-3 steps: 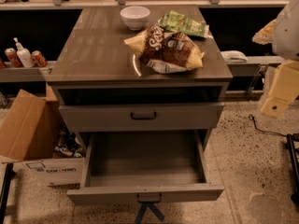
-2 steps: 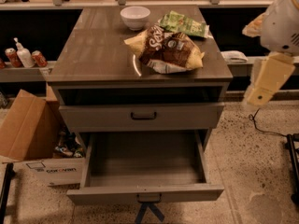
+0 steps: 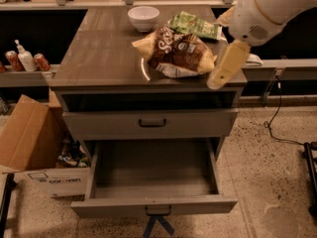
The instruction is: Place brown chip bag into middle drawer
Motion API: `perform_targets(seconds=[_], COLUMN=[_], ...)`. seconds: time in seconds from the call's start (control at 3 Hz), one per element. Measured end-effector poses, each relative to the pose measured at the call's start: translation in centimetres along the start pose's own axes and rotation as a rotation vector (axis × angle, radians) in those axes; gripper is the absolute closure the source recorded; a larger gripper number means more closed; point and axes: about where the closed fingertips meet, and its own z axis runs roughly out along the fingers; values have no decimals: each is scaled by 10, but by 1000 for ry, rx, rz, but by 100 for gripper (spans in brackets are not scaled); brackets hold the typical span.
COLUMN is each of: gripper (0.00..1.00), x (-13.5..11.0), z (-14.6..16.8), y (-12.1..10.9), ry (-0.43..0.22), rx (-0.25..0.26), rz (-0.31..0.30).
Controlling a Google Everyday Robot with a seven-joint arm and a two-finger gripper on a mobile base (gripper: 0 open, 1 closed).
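The brown chip bag [image 3: 179, 52] lies crumpled on the cabinet top [image 3: 99, 58], right of centre, near the front edge. It is dark brown with tan ends and white lettering. My gripper [image 3: 226, 67] comes down from the upper right on a white arm [image 3: 275, 6]. It hangs just to the right of the bag, over the cabinet's front right corner, apart from the bag. Below a closed drawer [image 3: 152, 123], an open drawer [image 3: 153, 180] is pulled out and empty.
A white bowl [image 3: 143, 18] and a flat green chip bag [image 3: 194, 26] sit at the back of the top. A cardboard box [image 3: 34, 148] stands on the floor at the left. Cans and a bottle [image 3: 26, 59] stand on a left shelf. A cable [image 3: 277, 118] runs at the right.
The arm has swung left from the right edge of the view, and the gripper now hangs close beside the brown chip bag. The bag and drawers have not moved.
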Motion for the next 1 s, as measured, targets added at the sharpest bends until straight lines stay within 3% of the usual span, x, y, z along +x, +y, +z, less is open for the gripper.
perform_targets(seconds=[0.33, 1.0], gripper=[0, 0], x=[-27, -47], z=[45, 112], y=[-22, -46], ry=[-81, -128], rx=[-16, -69], rz=[26, 85])
